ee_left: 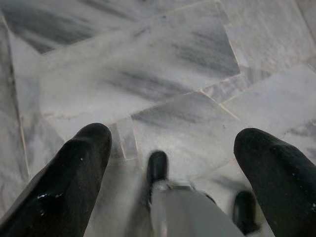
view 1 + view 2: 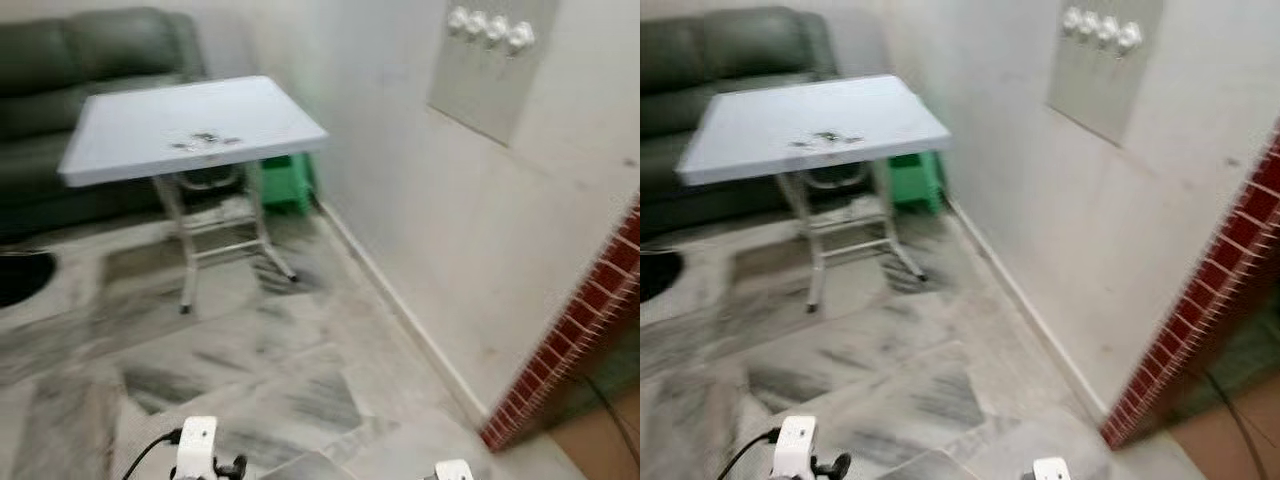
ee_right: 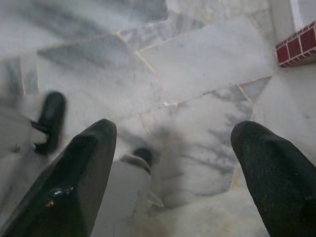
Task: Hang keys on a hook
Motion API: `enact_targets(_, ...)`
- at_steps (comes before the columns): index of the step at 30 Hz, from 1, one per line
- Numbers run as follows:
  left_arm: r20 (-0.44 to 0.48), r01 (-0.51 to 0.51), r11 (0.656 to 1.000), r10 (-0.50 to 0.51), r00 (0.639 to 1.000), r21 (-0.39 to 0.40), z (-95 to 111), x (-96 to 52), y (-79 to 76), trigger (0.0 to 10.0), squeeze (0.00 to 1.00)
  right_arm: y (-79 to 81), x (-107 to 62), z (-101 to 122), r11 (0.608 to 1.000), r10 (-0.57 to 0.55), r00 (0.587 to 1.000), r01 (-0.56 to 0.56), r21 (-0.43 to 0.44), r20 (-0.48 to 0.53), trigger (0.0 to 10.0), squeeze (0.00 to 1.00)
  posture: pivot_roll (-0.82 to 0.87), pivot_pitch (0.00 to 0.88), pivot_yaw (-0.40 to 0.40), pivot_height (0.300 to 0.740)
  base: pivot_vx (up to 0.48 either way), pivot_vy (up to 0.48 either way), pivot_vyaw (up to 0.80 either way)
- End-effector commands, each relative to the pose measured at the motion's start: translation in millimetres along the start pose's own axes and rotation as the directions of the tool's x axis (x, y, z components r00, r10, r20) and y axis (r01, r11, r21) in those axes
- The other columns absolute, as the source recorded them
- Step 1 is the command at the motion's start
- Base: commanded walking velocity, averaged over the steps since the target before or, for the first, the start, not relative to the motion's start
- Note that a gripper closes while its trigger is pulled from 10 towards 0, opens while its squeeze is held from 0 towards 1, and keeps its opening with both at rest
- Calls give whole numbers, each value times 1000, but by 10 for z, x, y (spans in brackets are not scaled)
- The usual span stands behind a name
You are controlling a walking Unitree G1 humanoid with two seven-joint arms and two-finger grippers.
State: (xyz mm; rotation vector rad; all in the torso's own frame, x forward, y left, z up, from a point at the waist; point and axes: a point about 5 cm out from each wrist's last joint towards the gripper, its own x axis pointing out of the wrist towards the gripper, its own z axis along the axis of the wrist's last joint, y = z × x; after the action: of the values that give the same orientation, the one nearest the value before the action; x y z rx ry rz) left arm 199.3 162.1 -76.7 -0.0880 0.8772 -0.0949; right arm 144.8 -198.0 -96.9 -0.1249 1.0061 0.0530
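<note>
Nothing of the hanging is done yet: the keys (image 2: 205, 141) lie on the tabletop (image 2: 120, 130) across the room, the hooks (image 2: 490, 27) wait on the wall, and both the left tool (image 1: 173, 148) and right tool (image 3: 173, 143) hang spread and empty (over marble floor (image 1: 163, 64)).

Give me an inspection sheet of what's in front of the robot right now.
Surface: grey folding table, marble floor.
Job's things: keys, small and dark, lying on the table; hook rack with white knobs on the wall, nothing hanging on it.
Clutter: green stool behind the table.
Hands: left hand and right hand open, empty, pointing at the floor.
Cables: black cable near the left arm.
Surroundings: dark sofa, brick column.
</note>
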Motion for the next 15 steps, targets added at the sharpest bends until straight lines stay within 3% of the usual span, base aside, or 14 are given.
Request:
enact_targets(1, 9, -4, 1000, 4, 1000, -5, 52, 5, 35, 10000, 0, -1, 11, 45, 1000, 1, 1000, -1, -9, 8, 10000, 0, -10, 0, -12, 740, 0, 0, 800)
enact_targets(9, 51, -5, 999, 7, 999, -43, 171, 28, 20, 10000, 0, -28, 19, 103, 1000, -5, 1000, 5, -8, 26, 10000, 0, -9, 0, -14, 740, 0, 0, 800)
enact_targets(15, 59, -1, 999, 4, 998, -47, 182, 30, 7, 10000, 0, -27, 25, 140, 1000, -5, 999, 4, 24, 42, 10000, 0, -13, 0, -9, 740, 0, 0, 175)
